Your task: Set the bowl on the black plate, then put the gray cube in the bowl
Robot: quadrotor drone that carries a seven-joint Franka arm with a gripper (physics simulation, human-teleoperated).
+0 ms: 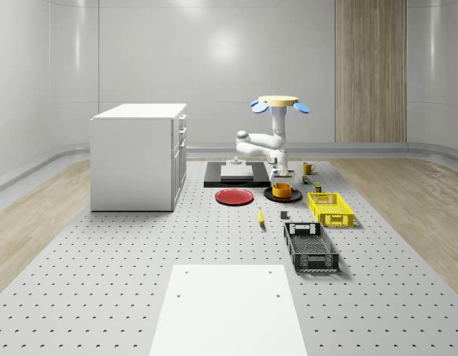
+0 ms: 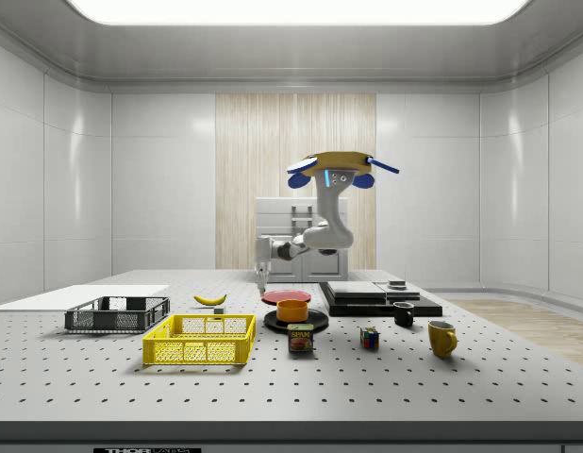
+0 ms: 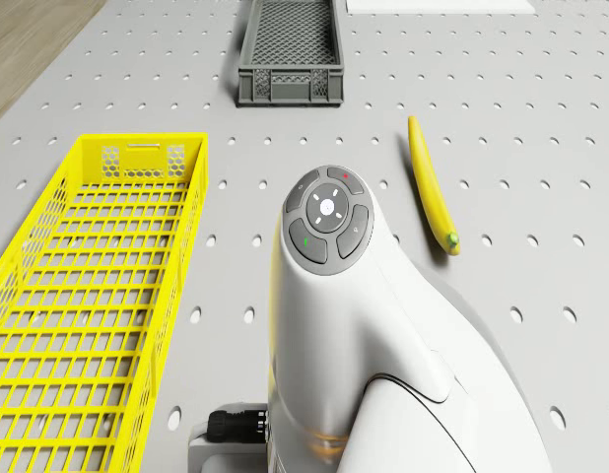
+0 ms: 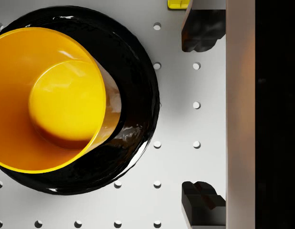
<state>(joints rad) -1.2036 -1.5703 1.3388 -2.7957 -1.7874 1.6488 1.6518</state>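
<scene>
Bowl (image 4: 52,100) sits squarely on the black plate (image 4: 138,109), upright, orange and with nothing inside it! The plate rests on the perforated table (image 1: 140,259), just to the right of the red plate (image 1: 234,196) in the whole-scene view. Up above hovers the drone (image 2: 334,168), clear of the table and over its far part, near the black slab (image 1: 214,176) that carries a light block. Its white arm (image 1: 262,144) bends down and ends at the gripper (image 4: 203,117), which hangs just beside the black plate and above the bare tabletop. The wrist view shows the two dark fingertips (image 4: 202,28) spread wide apart, nothing between them but holes in the table.

As for the gray cube, I can't pick it out with any certainty among the small items near the plates. Around the scene: a yellow basket (image 1: 330,208) and a dark gray crate (image 1: 310,246) on the whole-scene view's right, a banana (image 3: 433,187) lying between them and the red plate, a yellow mug (image 2: 442,337), a can (image 2: 300,338), and a white cabinet (image 1: 136,156) at the whole-scene view's left.
</scene>
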